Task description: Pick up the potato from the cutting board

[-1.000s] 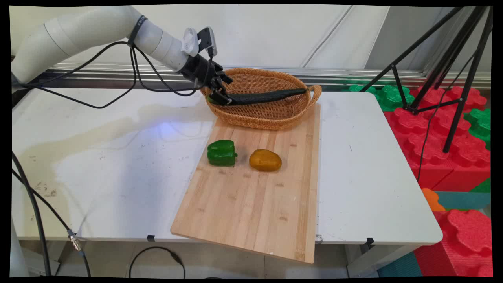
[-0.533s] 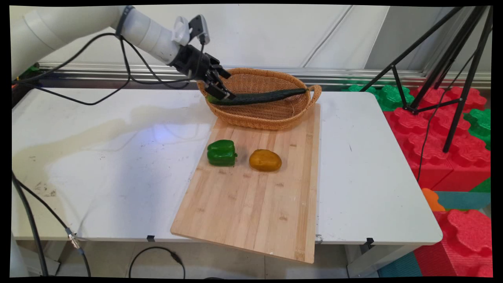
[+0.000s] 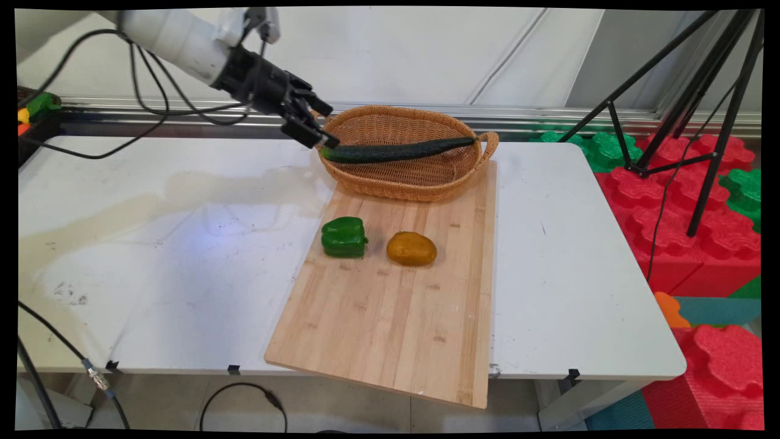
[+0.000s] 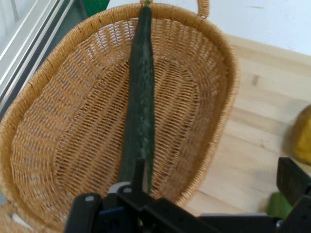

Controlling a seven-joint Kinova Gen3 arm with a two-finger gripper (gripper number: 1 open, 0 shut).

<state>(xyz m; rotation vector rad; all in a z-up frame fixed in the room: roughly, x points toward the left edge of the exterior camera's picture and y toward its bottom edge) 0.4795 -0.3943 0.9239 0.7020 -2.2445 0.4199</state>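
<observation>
A lab: camera tripod (image 3: 688,116), foam blocks (image 3: 682,201), cabled white table (image 3: 152,244).

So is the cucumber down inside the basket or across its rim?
Across the rim: the cucumber spans the basket end to end, above its floor.

White arm (image 3: 177,36) reaching rightward, fingers (image 3: 304,131) spread

Dark green cucumber (image 3: 396,150) spanning wicker basket (image 3: 420,183)
</observation>
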